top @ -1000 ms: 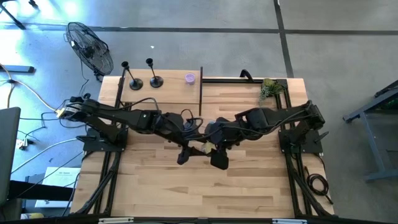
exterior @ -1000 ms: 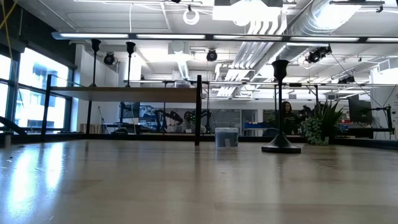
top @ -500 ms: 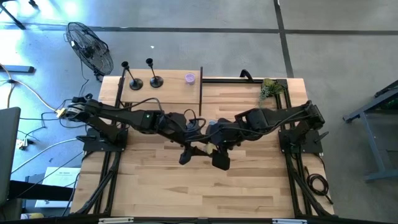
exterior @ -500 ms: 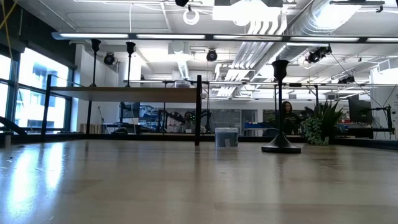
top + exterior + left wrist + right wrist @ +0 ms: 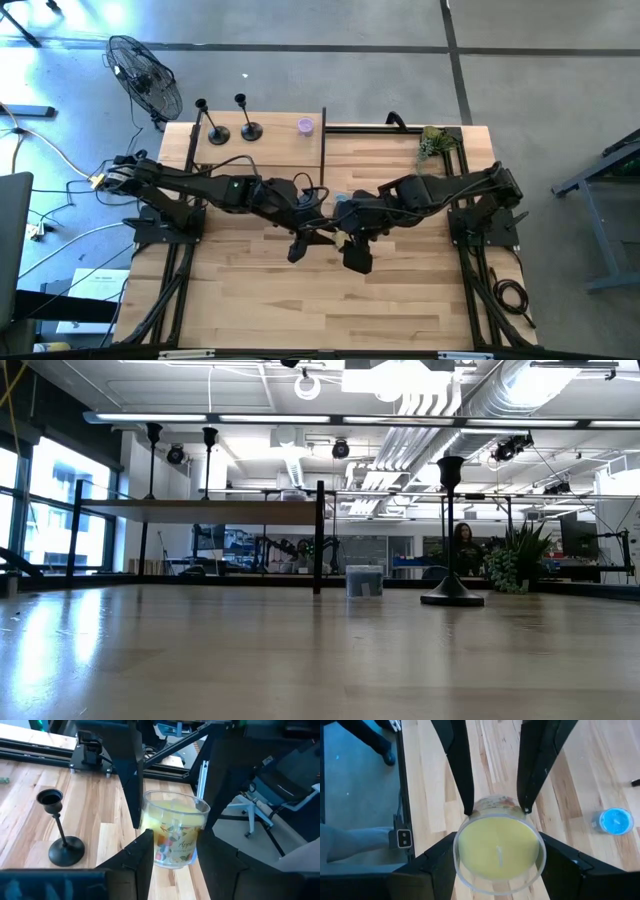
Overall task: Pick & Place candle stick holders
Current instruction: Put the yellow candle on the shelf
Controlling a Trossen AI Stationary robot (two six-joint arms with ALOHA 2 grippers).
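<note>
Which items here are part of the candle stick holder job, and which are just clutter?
Job:
- far-left holder
- holder beside it
- lone holder standing near the grippers

Just there:
- jar candle, not a holder, though the left gripper and right gripper both clamp it
- purple cup
- plant
- fan

Bright, even indoor light, with glare in a few spots.

From above, the wooden table point(image 5: 400, 290) is evenly lit, while a cold blue-white glare washes the floor point(image 5: 60, 60) at the upper left of the frame. In the table-level view, ceiling strip lights point(image 5: 300, 418) burn out to white across the top, windows point(image 5: 45, 510) glow at the left edge, and a pale sheen lies on the tabletop at lower left; its near surface is soft. In the wrist views the yellow candle jar point(image 5: 175, 832) is sharp, the dark fingers point(image 5: 457, 765) nearly featureless.
</note>
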